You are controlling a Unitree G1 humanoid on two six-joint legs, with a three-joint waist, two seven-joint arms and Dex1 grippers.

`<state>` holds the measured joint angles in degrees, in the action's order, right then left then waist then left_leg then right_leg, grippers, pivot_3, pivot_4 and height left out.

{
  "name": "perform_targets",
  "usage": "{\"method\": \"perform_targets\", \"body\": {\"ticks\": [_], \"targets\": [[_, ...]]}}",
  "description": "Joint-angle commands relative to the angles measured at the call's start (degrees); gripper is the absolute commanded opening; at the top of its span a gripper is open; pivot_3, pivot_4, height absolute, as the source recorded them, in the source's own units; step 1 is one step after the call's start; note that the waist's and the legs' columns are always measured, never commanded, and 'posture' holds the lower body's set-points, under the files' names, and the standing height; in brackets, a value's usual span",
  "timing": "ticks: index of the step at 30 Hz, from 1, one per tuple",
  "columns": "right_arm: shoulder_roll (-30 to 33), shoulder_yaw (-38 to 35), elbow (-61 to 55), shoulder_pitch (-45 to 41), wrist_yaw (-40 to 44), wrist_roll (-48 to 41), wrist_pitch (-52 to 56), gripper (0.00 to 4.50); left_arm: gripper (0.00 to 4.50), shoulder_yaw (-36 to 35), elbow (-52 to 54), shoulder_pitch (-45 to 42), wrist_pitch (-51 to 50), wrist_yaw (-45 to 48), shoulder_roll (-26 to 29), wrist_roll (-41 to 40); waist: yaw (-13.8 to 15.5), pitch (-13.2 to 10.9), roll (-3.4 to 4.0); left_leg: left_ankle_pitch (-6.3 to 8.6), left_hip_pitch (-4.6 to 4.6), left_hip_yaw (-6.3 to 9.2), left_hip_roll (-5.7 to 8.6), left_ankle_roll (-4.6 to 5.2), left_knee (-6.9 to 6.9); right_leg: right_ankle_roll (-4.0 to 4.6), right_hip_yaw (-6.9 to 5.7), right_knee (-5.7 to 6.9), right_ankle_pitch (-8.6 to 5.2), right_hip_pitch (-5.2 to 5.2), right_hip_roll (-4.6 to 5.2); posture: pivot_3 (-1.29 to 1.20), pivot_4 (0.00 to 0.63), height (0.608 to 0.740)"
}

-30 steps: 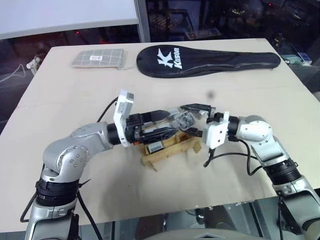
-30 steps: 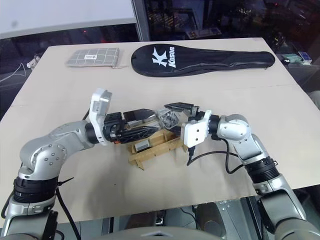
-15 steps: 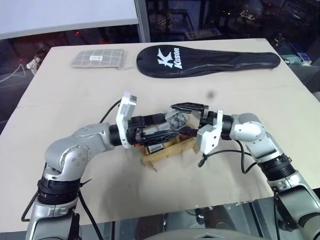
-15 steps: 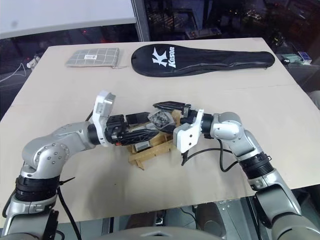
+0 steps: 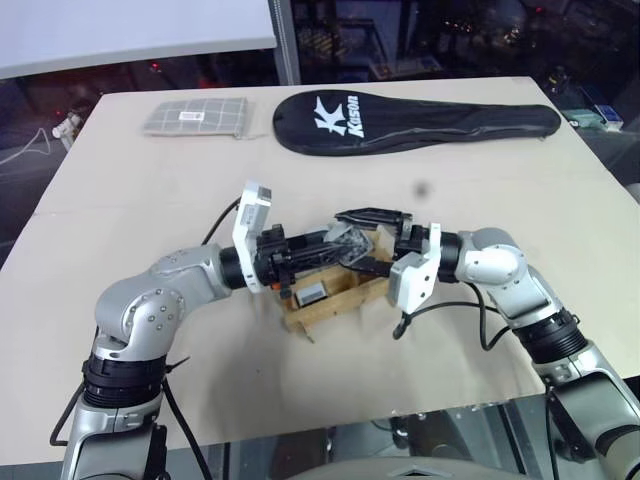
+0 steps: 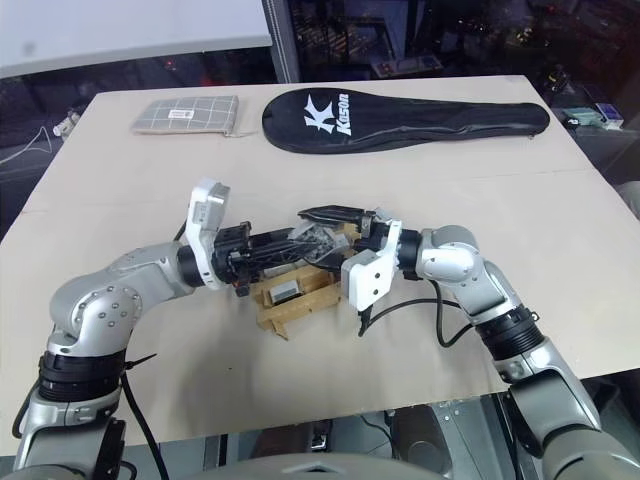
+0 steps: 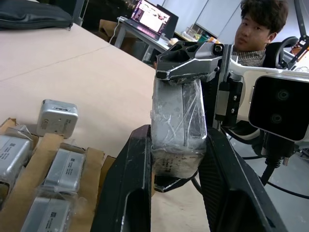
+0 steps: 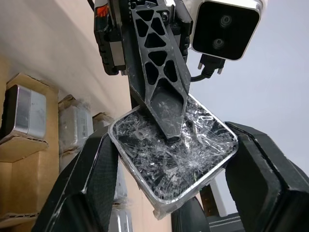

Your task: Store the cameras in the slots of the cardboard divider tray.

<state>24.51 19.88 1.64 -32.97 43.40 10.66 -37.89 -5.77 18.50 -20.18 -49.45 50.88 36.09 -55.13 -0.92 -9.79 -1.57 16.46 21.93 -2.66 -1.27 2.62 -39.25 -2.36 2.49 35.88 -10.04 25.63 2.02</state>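
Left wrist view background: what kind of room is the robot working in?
Probably a lab or office workspace: an open laptop on a desk, a seated person watching, and a large plain worktable.

Both pincers, left [image 6: 300,243] and right [image 6: 322,222], grip 1 camera [image 6: 318,236] above the tray [image 6: 300,300].

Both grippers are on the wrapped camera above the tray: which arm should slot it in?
Probably the left: the left gripper is clamped on the camera with the cardboard divider tray just beside it; the right gripper should let go.

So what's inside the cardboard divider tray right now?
Several wrapped cameras sit in the cardboard divider tray slots. The two hands, both gripping one camera above it, hide the rest from the head views.
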Motion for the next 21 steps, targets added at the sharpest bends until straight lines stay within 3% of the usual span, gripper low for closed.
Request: {"method": "perform_targets", "body": {"ticks": [1, 3, 7, 11, 14, 21], "targets": [[-0.36, -0.59, -2.59, -0.23, -0.77, -1.49, 1.80, 2.62, 0.75, -0.66, 2.01, -0.85, 1.05, 0.00, -0.50, -0.58, 0.00, 0.00, 0.00, 0.00, 0.00, 0.00, 0.00, 0.00, 0.00, 0.00, 0.00, 0.00, 0.00, 0.00, 0.00, 0.00, 0.150, 0.740], [-0.13, -0.56, -4.27, 0.92, 0.57, -3.50, 6.18, 2.62, 0.75, -0.66, 2.13, -0.92, 1.06, -0.12, -0.65, -0.59, 0.01, 0.00, 0.00, 0.00, 0.00, 0.00, 0.00, 0.00, 0.00, 0.00, 0.00, 0.00, 0.00, 0.00, 0.00, 0.00, 0.150, 0.740], [-0.34, -1.24, -7.13, 2.79, 1.45, -7.15, 11.88, 4.46, 0.75, -0.70, 2.24, -0.94, 1.07, -0.53, -1.06, -0.41, 0.06, 0.00, 0.00, 0.00, 0.01, 0.04, 0.00, 0.00, 0.00, 0.00, 0.00, 0.00, 0.00, 0.00, 0.00, 0.00, 0.150, 0.740], [3.06, -4.07, -11.75, 7.12, 4.02, -13.71, 20.23, 4.46, 0.75, -0.62, 3.62, 0.34, 2.58, -0.36, -0.92, 0.91, 0.15, 0.00, 0.00, 0.00, 0.01, 0.04, 0.00, 0.01, 0.00, 0.00, -0.01, 0.00, 0.00, 0.00, 0.00, 0.00, 0.150, 0.740], [8.44, -7.34, -16.33, 12.23, 8.15, -21.82, 28.10, 4.46, 0.75, 1.09, 4.12, 1.35, 7.98, 1.97, 0.90, 7.13, 0.39, 0.00, -0.01, 0.01, 0.04, 0.01, 0.03, 0.01, 0.00, 0.00, -0.01, -0.04, 0.00, -0.01, 0.05, 0.00, 0.150, 0.740], [20.65, -21.42, -25.88, 27.74, 15.42, -43.92, 46.00, 4.46, 0.75, 6.10, 5.83, 2.57, 14.08, 6.69, 7.92, 17.59, 0.25, -0.02, -0.03, 0.02, -0.01, -0.07, 0.02, 0.04, 0.01, -0.02, -0.01, -0.03, -0.03, -0.04, 0.01, 0.00, 0.150, 0.740]]}}
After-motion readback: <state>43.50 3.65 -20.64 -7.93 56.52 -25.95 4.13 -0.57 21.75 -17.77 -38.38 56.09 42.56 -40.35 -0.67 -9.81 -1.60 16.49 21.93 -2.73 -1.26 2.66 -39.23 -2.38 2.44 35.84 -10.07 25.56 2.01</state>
